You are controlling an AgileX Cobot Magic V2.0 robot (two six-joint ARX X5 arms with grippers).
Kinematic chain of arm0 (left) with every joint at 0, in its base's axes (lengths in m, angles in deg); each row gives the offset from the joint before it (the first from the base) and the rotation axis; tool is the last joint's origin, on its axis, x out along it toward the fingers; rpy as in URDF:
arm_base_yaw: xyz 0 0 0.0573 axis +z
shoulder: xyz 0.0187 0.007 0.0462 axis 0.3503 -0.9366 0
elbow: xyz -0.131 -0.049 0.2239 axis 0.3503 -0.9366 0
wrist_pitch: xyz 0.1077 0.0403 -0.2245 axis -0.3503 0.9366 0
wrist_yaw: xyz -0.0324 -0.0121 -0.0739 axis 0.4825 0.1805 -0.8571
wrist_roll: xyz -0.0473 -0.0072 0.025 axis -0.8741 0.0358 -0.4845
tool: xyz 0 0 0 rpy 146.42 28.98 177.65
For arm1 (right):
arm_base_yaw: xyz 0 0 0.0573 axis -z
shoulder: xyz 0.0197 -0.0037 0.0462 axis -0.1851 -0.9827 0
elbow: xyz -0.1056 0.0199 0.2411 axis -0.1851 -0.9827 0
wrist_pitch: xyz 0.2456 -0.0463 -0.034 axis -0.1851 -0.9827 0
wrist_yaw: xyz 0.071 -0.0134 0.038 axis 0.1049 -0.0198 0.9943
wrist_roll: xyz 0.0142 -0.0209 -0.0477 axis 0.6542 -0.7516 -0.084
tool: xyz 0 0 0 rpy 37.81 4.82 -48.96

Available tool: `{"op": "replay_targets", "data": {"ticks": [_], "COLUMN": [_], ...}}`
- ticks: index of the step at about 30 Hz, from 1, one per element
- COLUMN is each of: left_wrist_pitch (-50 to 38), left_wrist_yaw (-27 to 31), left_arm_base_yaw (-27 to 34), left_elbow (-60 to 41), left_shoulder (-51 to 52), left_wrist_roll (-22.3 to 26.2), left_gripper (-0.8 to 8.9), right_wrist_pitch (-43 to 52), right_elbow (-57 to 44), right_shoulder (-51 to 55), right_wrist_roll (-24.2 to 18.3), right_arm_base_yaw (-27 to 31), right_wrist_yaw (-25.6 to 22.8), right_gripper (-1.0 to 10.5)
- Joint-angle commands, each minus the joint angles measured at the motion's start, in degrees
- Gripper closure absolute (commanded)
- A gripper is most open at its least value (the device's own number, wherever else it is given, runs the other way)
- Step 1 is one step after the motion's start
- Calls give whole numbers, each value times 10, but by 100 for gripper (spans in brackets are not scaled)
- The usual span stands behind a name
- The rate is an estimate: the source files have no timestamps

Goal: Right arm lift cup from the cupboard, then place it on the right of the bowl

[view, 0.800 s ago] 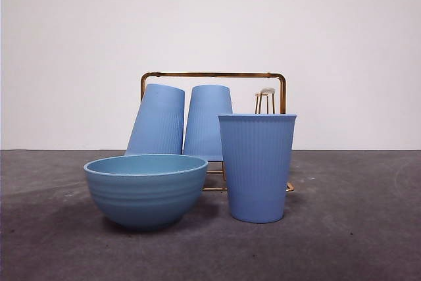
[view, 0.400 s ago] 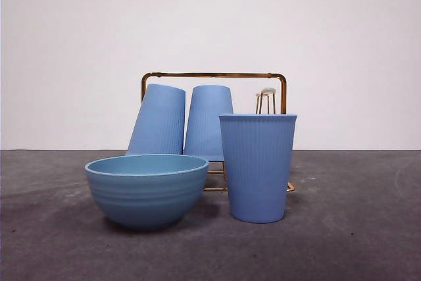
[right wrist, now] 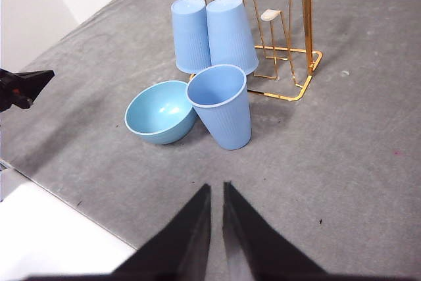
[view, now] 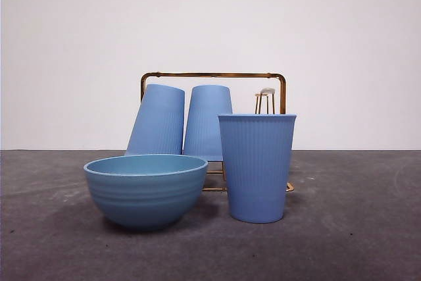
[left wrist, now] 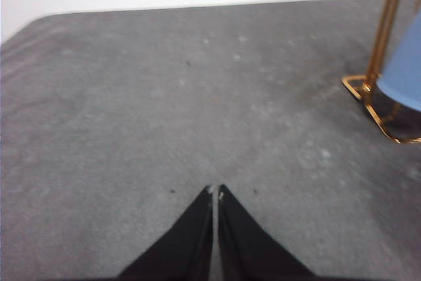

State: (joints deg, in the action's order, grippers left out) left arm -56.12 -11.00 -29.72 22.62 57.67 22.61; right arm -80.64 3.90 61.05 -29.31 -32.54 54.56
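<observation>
Front view shows no arm of mine, only the cup (view: 257,168) standing upright, mouth up, its long axis vertical, just right of the bowl (view: 145,191) on the grey table (view: 355,241). My right wrist view adds what that low angle hides: the cup's empty inside, the bowl's hollow, and my right gripper (right wrist: 216,189) well back from the cup, its jaws nearly together and holding nothing. Two other cups (right wrist: 214,34) sit upside down on the gold rack (right wrist: 297,31) behind. My left gripper (left wrist: 214,191) is pressed closed, empty, over bare table; its view cuts the rack to one corner.
</observation>
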Motion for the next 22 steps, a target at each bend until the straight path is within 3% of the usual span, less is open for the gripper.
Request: {"op": "replay_targets", "data": {"ticks": [1, 7, 12, 22], "left_wrist_pitch": [-14, -26, -28, -32], "left_wrist_yaw": [-5, -27, -121, -123], "left_arm_base_yaw": [7, 34, 69, 73], "left_elbow": [-17, -21, -23, -23], "left_shoulder": [2, 2, 2, 2], "left_wrist_roll": [-1, 5, 4, 4], "left_gripper": [801, 801, 801, 801], "right_wrist_pitch": [6, 6, 6, 6], "right_elbow": [8, 8, 8, 8], "right_shoulder": [0, 0, 0, 0], "right_wrist_roll": [-4, -4, -4, -4], "right_arm_base_yaw": [-1, -1, -1, -1], "right_wrist_yaw": [-2, 0, 0, 0], "right_gripper": [914, 914, 914, 914]}}
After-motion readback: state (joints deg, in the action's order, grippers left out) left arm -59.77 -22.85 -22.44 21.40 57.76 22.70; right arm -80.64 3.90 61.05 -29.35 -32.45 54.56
